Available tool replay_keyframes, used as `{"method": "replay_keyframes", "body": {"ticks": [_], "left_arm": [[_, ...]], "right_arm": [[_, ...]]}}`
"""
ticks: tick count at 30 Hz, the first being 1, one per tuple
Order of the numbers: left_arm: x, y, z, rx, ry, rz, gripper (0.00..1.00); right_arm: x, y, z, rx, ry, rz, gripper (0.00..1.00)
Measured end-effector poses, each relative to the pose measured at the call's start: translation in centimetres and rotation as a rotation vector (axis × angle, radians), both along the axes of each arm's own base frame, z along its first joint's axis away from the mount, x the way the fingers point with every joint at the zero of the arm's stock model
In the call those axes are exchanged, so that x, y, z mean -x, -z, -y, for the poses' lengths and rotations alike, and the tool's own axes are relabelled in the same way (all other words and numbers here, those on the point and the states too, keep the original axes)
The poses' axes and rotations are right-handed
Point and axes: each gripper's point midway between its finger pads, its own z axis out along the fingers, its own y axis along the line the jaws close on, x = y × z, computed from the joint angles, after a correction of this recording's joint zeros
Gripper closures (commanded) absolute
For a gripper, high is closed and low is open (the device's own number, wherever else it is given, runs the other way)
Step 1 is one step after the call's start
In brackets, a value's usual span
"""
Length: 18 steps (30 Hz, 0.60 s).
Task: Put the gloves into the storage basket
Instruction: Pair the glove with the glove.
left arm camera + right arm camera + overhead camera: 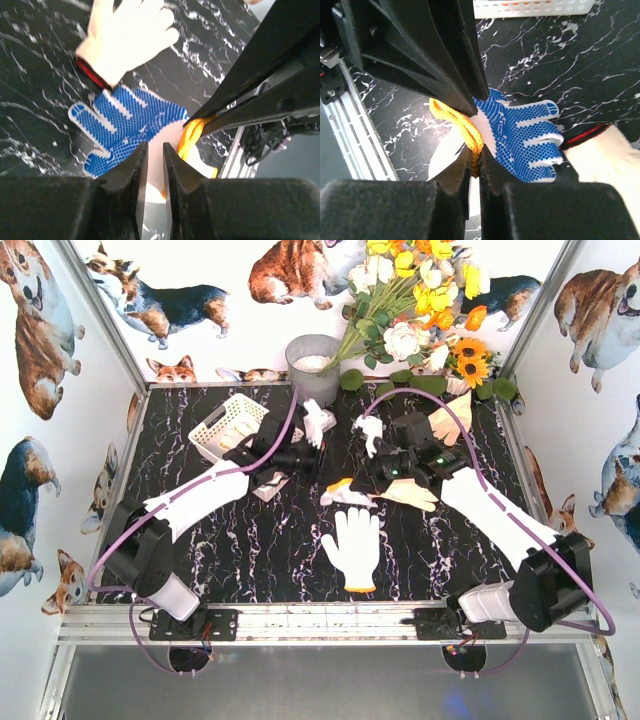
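A blue-and-white dotted glove (125,125) with an orange cuff (460,125) is held between both grippers just over the black marble table; it also shows in the right wrist view (525,135). My right gripper (476,150) is shut on the orange cuff. My left gripper (155,145) is nearly closed with the glove's white cuff fabric between its fingers. In the top view the two grippers meet mid-table and this glove shows just in front of them. The white lattice storage basket (228,427) stands at the back left, beside the left arm. A white glove with an orange cuff (353,545) lies flat in front.
A cream glove with a red cuff (127,35) lies just beyond the blue glove. More gloves lie at the back: white ones (318,422) and a cream one (450,418). A grey bucket (312,365) and flowers (420,310) stand against the back wall.
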Motion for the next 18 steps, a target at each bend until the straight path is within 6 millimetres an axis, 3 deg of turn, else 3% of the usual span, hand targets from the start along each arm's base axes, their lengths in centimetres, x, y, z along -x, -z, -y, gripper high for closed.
{"method": "replay_keyframes", "body": {"ticks": [5, 10, 18], "left_arm": [[1.9, 1.9, -1.0, -0.007, -0.015, -0.064, 0.64], [3.3, 1.1, -1.9, 0.028, -0.033, -0.064, 0.54], [5.4, 0.4, -2.9, 0.066, -0.061, -0.058, 0.48]], "right_arm": [[1.7, 1.1, -0.1, -0.023, 0.012, -0.069, 1.00], [3.2, 1.7, -0.6, -0.030, 0.012, -0.123, 1.00], [6.6, 3.1, -1.1, -0.003, 0.022, -0.190, 1.00]]}}
